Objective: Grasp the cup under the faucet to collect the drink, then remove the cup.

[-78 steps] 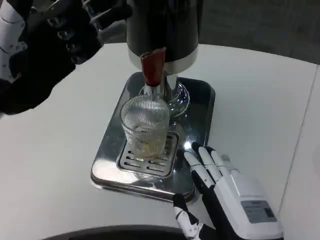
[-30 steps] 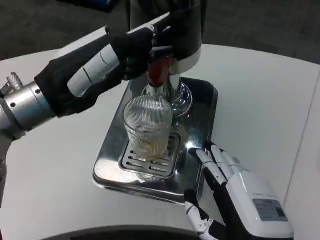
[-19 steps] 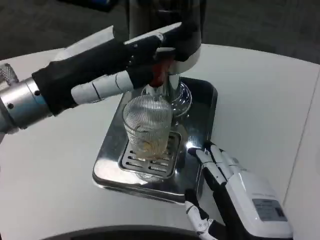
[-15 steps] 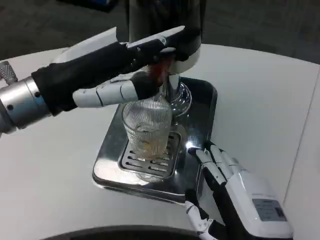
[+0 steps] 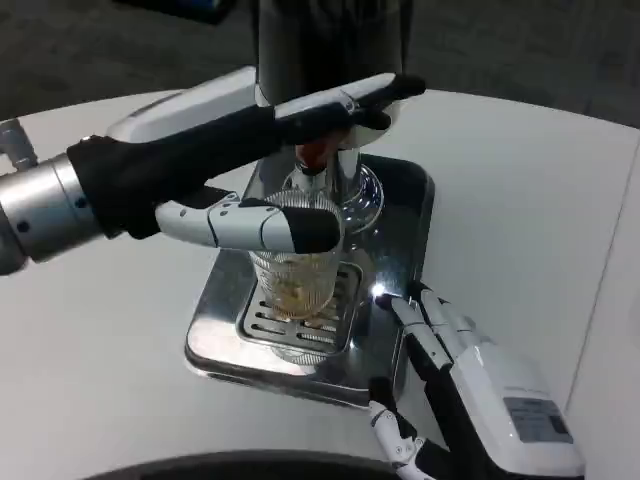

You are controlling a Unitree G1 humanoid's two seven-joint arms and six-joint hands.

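spreading across the whole scene is the white table (image 5: 520, 190), with a steel tray (image 5: 405, 245) set on it. rising from the tray's far end is the dark dispenser (image 5: 330, 40), its red faucet lever (image 5: 312, 153) partly hidden behind a hand. the left arm (image 5: 40, 205) comes in from the left, and the left hand (image 5: 240, 165) lies stretched across the front of the dispenser: its upper fingers (image 5: 350, 100) are pressed together and laid over the lever, while its thumb (image 5: 260, 225) stretches out lower, crossing just over the rim of the cup. whether the hand presses the lever i cannot tell. the right hand (image 5: 470, 375) is held raised by the tray's near right corner, fingers straight, slightly spread and holding nothing. the ribbed glass cup (image 5: 295, 285) stands upright on the slotted grate (image 5: 300, 325) under the faucet, with a little pale drink in it.
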